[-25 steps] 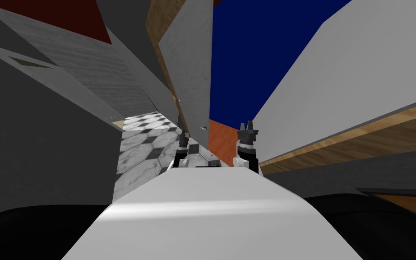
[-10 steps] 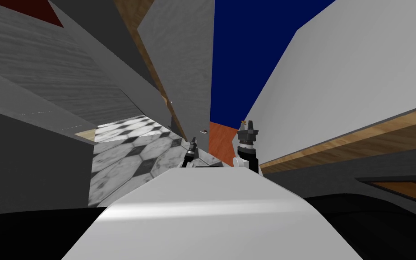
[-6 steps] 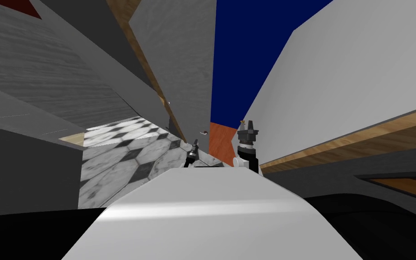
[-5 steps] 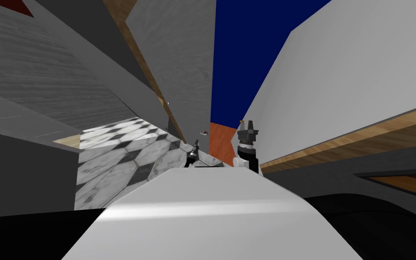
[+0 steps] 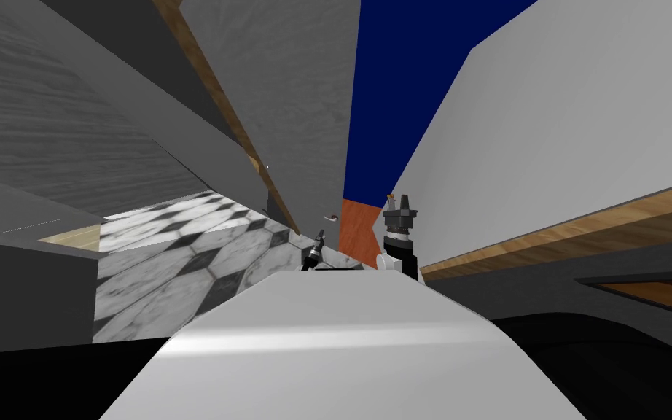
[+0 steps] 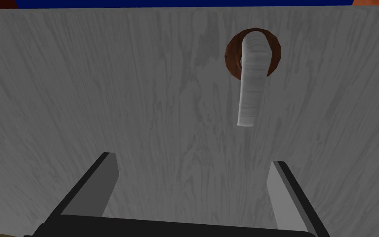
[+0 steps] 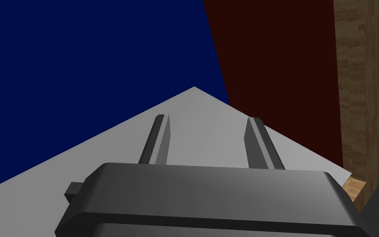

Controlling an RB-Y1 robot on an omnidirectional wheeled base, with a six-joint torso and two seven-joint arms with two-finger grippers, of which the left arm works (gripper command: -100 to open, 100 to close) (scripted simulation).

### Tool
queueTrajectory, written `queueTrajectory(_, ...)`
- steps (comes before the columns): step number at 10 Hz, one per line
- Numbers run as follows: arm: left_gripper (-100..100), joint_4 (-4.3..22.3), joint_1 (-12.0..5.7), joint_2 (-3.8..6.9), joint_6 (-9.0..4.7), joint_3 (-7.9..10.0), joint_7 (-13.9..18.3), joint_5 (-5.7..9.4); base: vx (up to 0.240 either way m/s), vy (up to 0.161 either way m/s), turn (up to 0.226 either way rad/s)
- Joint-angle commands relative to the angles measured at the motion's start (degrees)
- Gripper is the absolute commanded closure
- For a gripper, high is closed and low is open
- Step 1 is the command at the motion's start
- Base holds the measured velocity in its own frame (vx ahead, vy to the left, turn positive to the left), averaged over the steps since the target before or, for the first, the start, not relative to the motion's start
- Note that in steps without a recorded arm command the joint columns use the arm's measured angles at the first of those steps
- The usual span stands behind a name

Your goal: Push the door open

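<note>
The grey wood-grain door (image 5: 298,109) stands ajar ahead of me, edge-on in the head view, with a wooden frame (image 5: 214,80) to its left. Its grey lever handle (image 6: 251,80) sits on a brown round plate (image 6: 232,61); the handle (image 5: 332,216) shows small at the door's edge. My left gripper (image 6: 192,175) is open, close against the door face just short of the handle, and appears small (image 5: 319,237) below it. My right gripper (image 5: 399,200) is raised to the right of the door's edge, open (image 7: 207,133) and holding nothing.
Black-and-white marble tile floor (image 5: 181,240) spreads to the left. Beyond the door's edge lie a dark blue wall (image 5: 400,87) and orange floor (image 5: 356,230). A pale grey door (image 5: 560,124) with a wooden frame stands close on my right.
I have moved forward and turned, so the door looms larger and its face leans further left. My left gripper has shifted right toward the handle. The right arm kept still.
</note>
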Motion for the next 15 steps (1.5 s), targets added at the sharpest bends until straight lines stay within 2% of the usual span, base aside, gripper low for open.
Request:
queueTrajectory(1, -100, 1.7, -0.16, 0.04, -0.46, -0.67, 0.3, -0.11, 0.06, 0.055, -0.09)
queueTrajectory(3, -100, 5.5, -1.1, -0.27, -1.01, -1.88, 0.7, -0.31, 0.103, 0.117, -0.117)
queueTrajectory(7, -100, 8.5, -1.83, -0.57, -1.44, -2.82, 1.1, -0.47, 0.08, 0.087, -0.044)
queueTrajectory(8, -100, 8.1, -1.69, -0.69, -1.43, -2.65, 0.9, -0.47, 0.04, 0.03, -0.013)
queueTrajectory(9, -100, 8.7, -1.86, -0.32, -1.81, -2.45, 0.8, -0.4, 0.113, -0.026, -0.031)
queueTrajectory(12, -100, 9.5, -2.05, -0.16, -2.32, -2.12, 0.8, -0.27, 0.167, -0.054, -0.024)
queueTrajectory(15, -100, 10.5, -2.28, -0.51, -2.97, -1.7, 0.7, -0.12, 0.199, -0.069, -0.027)
